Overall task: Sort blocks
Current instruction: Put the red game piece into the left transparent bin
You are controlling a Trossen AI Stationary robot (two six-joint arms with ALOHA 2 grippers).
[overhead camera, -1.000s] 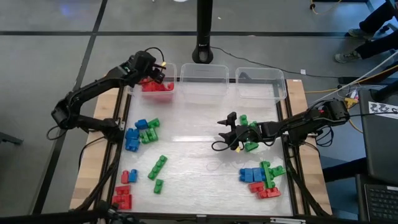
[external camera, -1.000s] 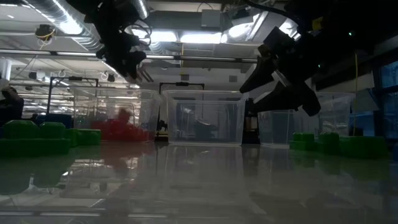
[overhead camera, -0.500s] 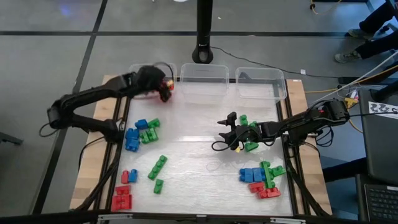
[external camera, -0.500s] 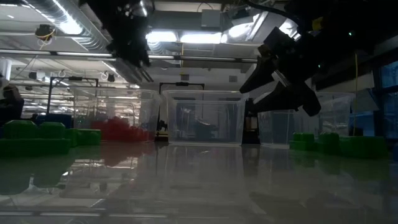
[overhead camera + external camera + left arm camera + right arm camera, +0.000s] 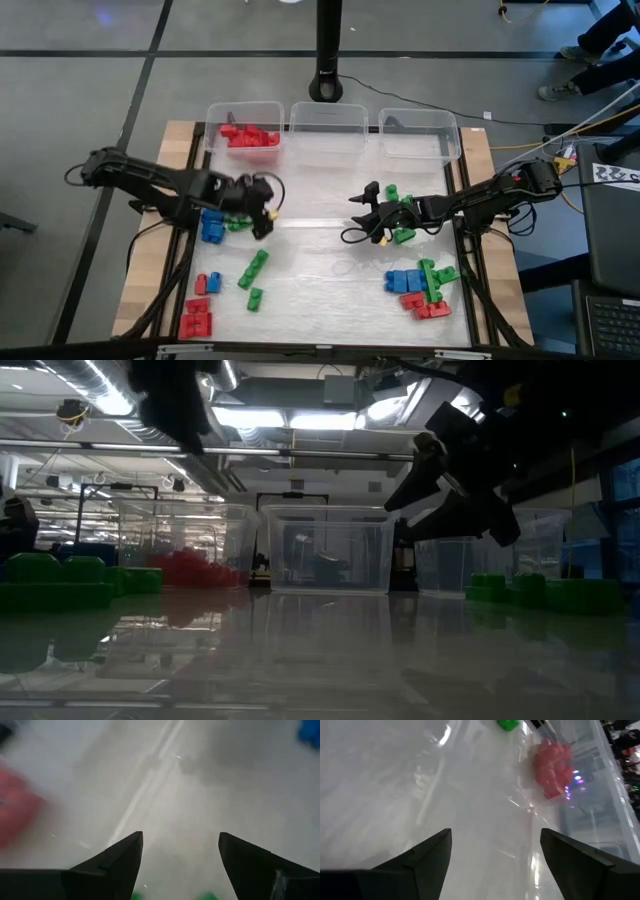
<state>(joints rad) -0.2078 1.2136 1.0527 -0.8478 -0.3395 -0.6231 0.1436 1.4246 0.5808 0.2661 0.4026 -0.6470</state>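
White tabletop (image 5: 320, 250) strewn with small red, green and blue studded plastic bricks (image 5: 228, 212); left gripper (image 5: 266, 205) spread beside them, right gripper (image 5: 362, 212) spread, empty, beside green bricks (image 5: 400, 205)

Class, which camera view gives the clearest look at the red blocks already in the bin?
The high view: the red blocks show sharply inside the left clear bin. The low view shows them dimly through the bin wall, the right wrist view as a pink blur, the left wrist view perhaps as a red smear.
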